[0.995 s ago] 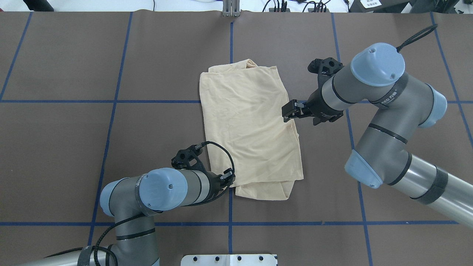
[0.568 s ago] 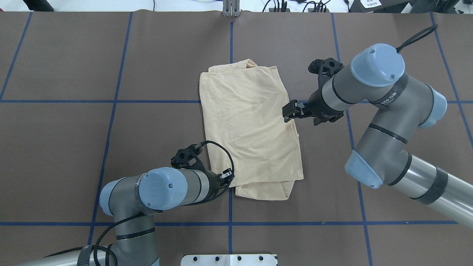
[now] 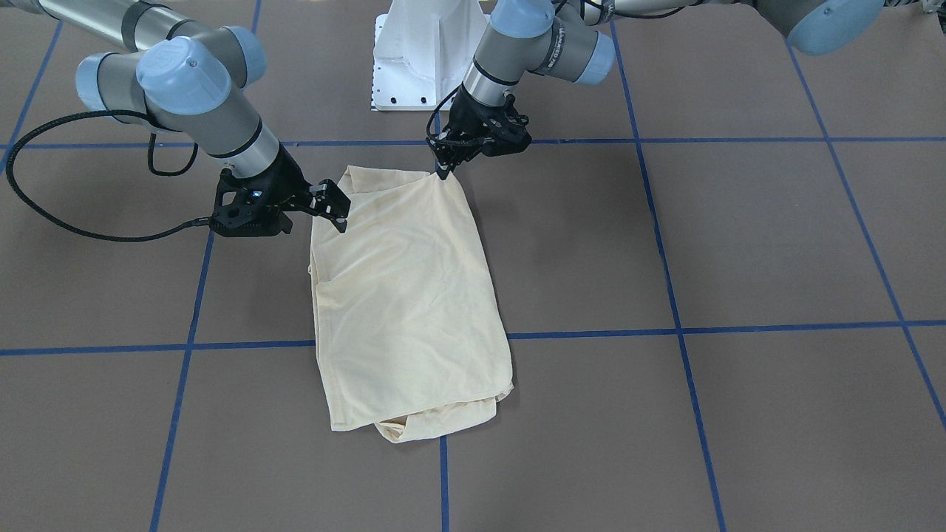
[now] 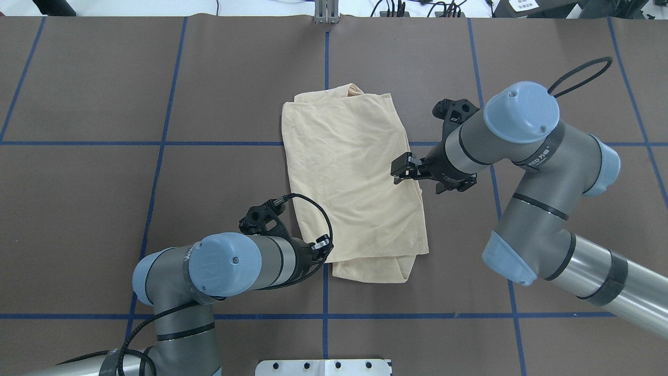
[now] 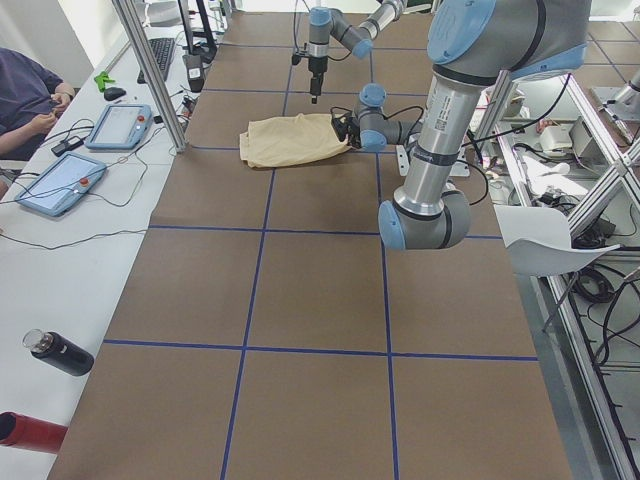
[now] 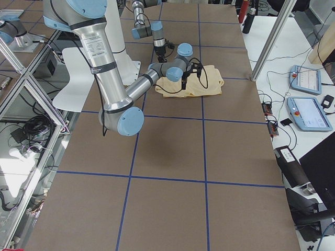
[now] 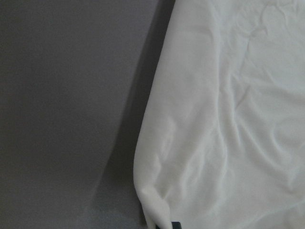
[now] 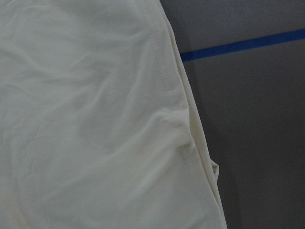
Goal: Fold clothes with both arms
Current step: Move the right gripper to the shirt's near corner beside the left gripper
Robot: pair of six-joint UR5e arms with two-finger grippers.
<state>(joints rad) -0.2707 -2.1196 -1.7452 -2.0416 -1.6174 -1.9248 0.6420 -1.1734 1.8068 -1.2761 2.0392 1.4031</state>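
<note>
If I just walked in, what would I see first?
A pale yellow shirt, folded into a long strip, lies in the middle of the brown table. The big grey left arm has the left gripper at a corner near the robot; the right arm has the right gripper at its side edge.

Even, diffuse light falls from above on the matte brown table cover with blue tape lines (image 4: 78, 209). The fixed views are bright and sharp. Shadows on the cover are faint and soft-edged.

In the overhead view, the bare silver tube of the grey metal right arm with light-blue caps (image 4: 537, 209) carries a white streak of glare. The strip beyond the table's far edge is blown out to white.

Both wrist views are dimmer, soft and slightly grainy. In them the pale cream-yellow fabric shirt (image 7: 228, 119) washes out to near white. A broad dark shadow runs along its edge in the left wrist view.

In the side views, the silver aluminium frame posts (image 5: 150, 75) lean with wide-angle stretch.
</note>
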